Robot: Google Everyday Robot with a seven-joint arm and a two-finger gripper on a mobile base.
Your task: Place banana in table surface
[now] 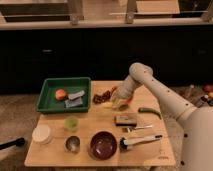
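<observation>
The light wooden table surface (95, 127) fills the middle of the camera view. My gripper (120, 102) hangs low over the table's back middle, just above the orange bowl (124, 104), which it mostly covers. The small yellow banana (108, 105) shows just left of the gripper, at or near the tabletop. I cannot tell whether the gripper holds it or whether it touches the wood.
A green tray (50, 102) at the back left holds an orange-red fruit (61, 94) and grey items (76, 97). A green chili (150, 111), a brown block (125, 119), utensils (140, 135), a dark red bowl (103, 144), a metal cup (72, 143), a green cup (71, 122) and a white container (42, 133) lie on the table.
</observation>
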